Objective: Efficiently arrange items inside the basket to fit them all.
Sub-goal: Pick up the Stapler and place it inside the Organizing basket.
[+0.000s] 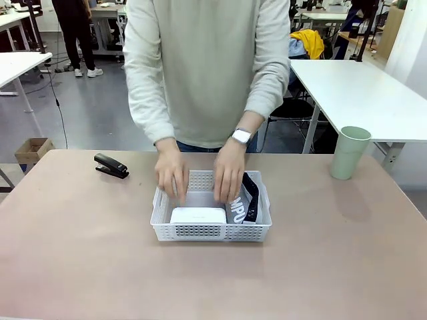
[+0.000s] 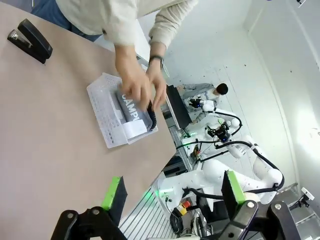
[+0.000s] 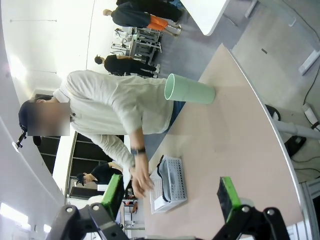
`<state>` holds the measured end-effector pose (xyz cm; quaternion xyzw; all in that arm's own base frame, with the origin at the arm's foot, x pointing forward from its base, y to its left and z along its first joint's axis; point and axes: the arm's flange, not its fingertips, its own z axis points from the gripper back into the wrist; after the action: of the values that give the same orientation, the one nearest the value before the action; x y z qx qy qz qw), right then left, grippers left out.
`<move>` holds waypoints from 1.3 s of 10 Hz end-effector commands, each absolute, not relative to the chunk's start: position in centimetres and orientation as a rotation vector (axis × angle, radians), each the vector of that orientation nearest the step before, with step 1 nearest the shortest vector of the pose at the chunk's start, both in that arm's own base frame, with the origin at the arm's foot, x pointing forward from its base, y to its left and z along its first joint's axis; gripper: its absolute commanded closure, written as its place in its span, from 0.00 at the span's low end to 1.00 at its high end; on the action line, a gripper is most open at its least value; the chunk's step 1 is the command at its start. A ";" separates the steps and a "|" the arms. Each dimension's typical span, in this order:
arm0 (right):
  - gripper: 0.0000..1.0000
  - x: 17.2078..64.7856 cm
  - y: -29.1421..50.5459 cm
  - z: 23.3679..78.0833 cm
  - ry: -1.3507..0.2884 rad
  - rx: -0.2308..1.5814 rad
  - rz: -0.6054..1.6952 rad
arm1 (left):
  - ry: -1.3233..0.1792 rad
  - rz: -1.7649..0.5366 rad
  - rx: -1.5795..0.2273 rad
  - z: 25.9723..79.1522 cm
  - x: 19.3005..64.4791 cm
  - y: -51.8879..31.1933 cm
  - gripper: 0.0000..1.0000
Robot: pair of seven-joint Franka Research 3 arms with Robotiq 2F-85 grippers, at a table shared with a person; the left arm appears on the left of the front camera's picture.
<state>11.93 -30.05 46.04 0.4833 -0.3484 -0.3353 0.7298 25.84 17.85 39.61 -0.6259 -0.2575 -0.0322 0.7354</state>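
- Basket (image 1: 211,231) sits mid-table, right in front of the person, with the white device (image 1: 198,215) lying flat against its near wall.
- Grey CAMPUS pouch (image 1: 237,208) stands on edge in the basket, beside the device.
- One hand (image 1: 172,177) reaches into the basket, the other hand (image 1: 229,177) is at the pouch.
- Black stapler (image 1: 111,166) lies on the table (image 1: 80,253), well apart from the basket. The pale green cup (image 1: 349,153) stands upright on the opposite side.
- Left gripper (image 2: 173,192) hangs with its fingers wide apart and empty, and the right gripper (image 3: 171,192) is just the same.

The basket (image 1: 211,230) is looking like white plastic, full of little holes. The white device (image 1: 198,216) in it is looking smooth, the pouch (image 1: 237,208) like grey cloth. The stapler (image 1: 111,166) by the table's (image 1: 80,253) far left edge is shining black. The cup (image 1: 349,153) is looking matt.
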 end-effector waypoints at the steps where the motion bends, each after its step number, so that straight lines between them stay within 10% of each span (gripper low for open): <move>1: 0.00 11.3 -30.3 46.2 -0.810 1.070 -0.721 | -0.577 -0.050 -1.400 39.9 25.6 17.9 0.00; 6: 0.00 11.3 -30.3 46.2 -0.810 1.070 -0.721 | -0.570 -0.061 -1.374 39.5 25.6 18.1 0.00; 10: 0.00 11.3 -30.3 46.2 -0.810 1.070 -0.721 | -0.051 -0.983 -1.077 44.0 38.5 7.0 0.00; 13: 0.00 11.3 -30.3 46.2 -0.810 1.070 -0.721 | 0.118 -0.894 -0.938 43.4 46.9 0.7 0.00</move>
<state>11.94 -30.06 46.04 0.4832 -0.3483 -0.3354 0.7299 44.81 -2.71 43.08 -0.4779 0.0437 -0.4145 0.7732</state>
